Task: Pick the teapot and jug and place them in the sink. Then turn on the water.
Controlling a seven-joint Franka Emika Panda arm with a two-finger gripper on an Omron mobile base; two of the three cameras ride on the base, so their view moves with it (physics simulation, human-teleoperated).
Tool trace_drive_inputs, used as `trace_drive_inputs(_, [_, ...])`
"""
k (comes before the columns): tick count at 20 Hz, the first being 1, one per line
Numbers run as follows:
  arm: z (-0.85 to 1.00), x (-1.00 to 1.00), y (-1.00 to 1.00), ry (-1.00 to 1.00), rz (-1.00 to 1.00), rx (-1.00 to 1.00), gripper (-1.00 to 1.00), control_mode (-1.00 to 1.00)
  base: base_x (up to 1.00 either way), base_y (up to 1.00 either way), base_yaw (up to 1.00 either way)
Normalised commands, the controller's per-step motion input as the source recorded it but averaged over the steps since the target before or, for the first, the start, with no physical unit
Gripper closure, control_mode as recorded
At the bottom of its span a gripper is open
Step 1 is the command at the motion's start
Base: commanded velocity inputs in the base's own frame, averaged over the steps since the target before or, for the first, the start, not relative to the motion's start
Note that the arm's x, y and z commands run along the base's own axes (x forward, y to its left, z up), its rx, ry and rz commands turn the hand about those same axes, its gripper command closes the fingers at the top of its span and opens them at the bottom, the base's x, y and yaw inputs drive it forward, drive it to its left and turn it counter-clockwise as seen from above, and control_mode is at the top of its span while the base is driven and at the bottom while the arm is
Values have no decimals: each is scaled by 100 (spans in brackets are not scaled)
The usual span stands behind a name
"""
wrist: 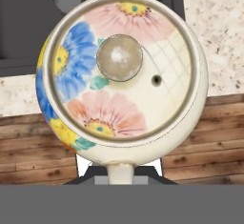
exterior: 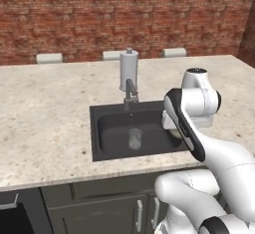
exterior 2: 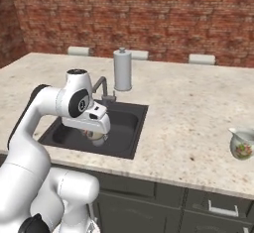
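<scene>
- The fingers (exterior 2: 95, 137) are grasping the round, glossy floral teapot (wrist: 121, 77) over the front edge of the counter.
- The cream jug (exterior 2: 242, 144) is sitting on the speckled stone counter (exterior 2: 188, 113).

Glossy glazed ceramic teapot (wrist: 121, 77), matt dark sink (exterior: 114, 128), speckled stone counter (exterior: 45, 113), rough brick wall (exterior: 99, 14)
</scene>
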Motion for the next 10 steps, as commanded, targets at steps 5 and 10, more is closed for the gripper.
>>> trace_drive_inputs(5, [0, 0, 0, 0, 0, 0, 100, 100, 21, -8, -14])
trace_drive_inputs(10, [0, 0, 0, 0, 0, 0, 100, 100, 31, -5, -12])
